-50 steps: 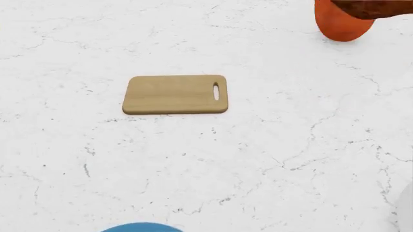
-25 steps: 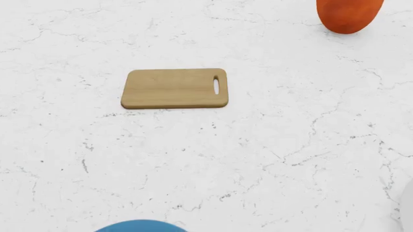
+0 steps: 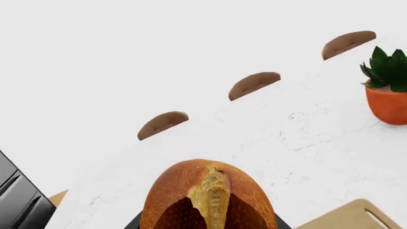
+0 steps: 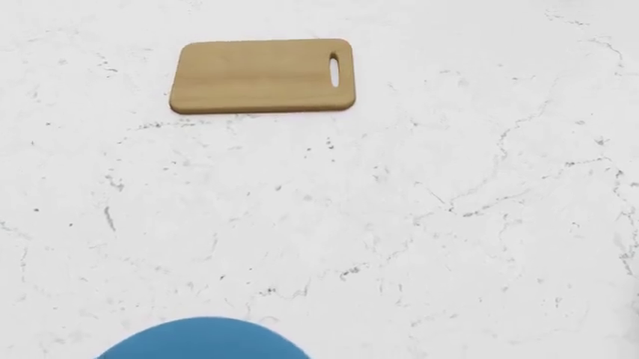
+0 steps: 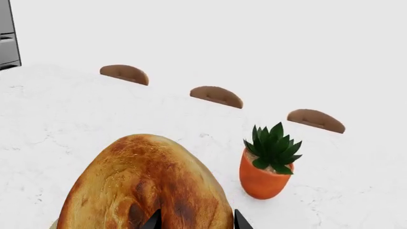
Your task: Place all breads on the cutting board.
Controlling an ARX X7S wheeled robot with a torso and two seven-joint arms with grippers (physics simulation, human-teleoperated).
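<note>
Board: the small flat light-wood cutting board (image 4: pixel 263 75) with rounded corners lies bare on the white marbled counter (image 4: pixel 420 224), long axis across the robot's front, slot handle hole toward its right end.
Left load: a golden-brown loaf with a pale split crust (image 3: pixel 207 196) fills the foreground of the left wrist view, seemingly carried by the left gripper; the fingers are hidden, so I cannot tell their state.
Right load: a mottled brown rounded loaf (image 5: pixel 143 186) sits just ahead of two dark fingertips (image 5: pixel 152 220) of the right gripper (image 5: pixel 194 222); it looks held, though the grip itself is cut off.
Key relation: a corner of the board shows just beside the left loaf in the left wrist view, so the left arm seems nearer; neither arm shows from the head.
Count: two breads, one board, none placed.
Bystanders: one orange pot with a spiky green plant (image 5: pixel 267 167), three brown chair backs (image 3: pixel 254 85), one blue round thing (image 4: pixel 200 340).
</note>
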